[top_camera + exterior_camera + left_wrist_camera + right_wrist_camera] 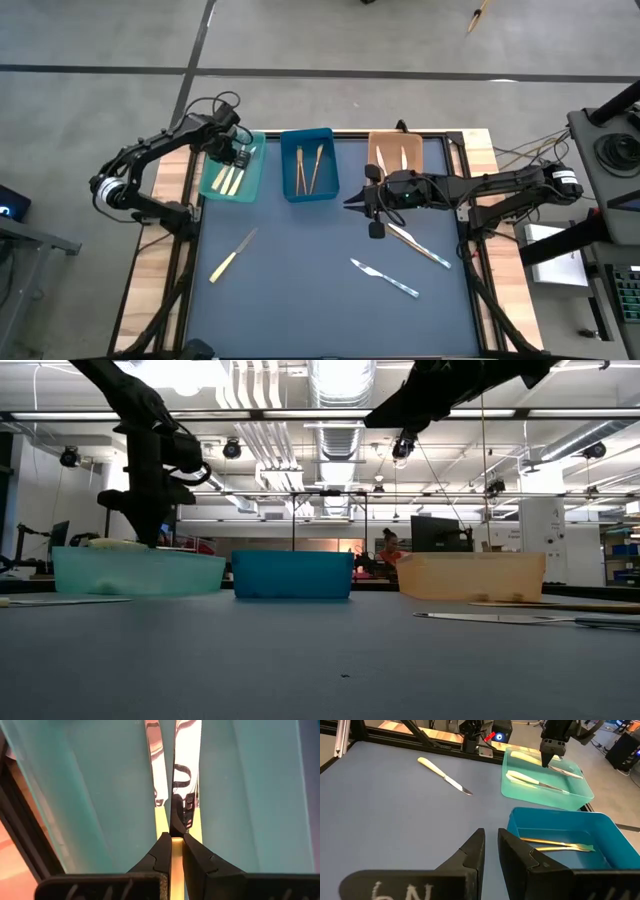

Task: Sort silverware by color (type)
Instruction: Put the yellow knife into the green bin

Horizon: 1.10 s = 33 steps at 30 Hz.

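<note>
My left gripper (238,152) reaches down into the teal tray (250,190), shut on a cream-handled knife (186,765). Another cream-handled piece (157,770) lies right beside it in the tray. The blue tray (307,197) holds gold-coloured pieces (308,168). The orange tray (380,150) holds pale pieces. My right gripper (347,203) hovers over the table in front of the orange tray, fingers a little apart with nothing between them (491,845). On the table lie a cream-handled knife (232,255), a blue-handled knife (385,278), another blue-handled piece and a tan piece (420,245). My left gripper pinches the knife's cream handle (176,851) between its two fingers, close to where the blade begins. The fingers (162,854) come from above, pointing down, and lie across the handle. The blade (566,771) stretches away low inside the tray; whether it rests on the tray's floor I cannot tell.
The three trays stand in a row along the table's far edge. The dark mat (300,300) has open room at its middle and near side. Black frame rails (185,250) run along the table's left and right sides.
</note>
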Motion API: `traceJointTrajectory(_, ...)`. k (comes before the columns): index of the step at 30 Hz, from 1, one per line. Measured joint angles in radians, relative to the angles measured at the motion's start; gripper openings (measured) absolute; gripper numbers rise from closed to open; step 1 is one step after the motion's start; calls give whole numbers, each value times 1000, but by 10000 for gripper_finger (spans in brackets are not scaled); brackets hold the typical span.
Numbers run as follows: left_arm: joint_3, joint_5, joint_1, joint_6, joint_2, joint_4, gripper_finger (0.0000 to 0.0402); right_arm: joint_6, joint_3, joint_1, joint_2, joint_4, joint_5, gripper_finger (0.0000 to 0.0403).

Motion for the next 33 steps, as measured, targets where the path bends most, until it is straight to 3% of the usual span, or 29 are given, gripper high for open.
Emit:
traceJointTrajectory(20,-116,0,0,-79,0,133,7,0,0,0,0,-8,0,43)
traceJointTrajectory(33,-121,-1,0,-104,0,155,7,0,0,0,0,-12,0,43)
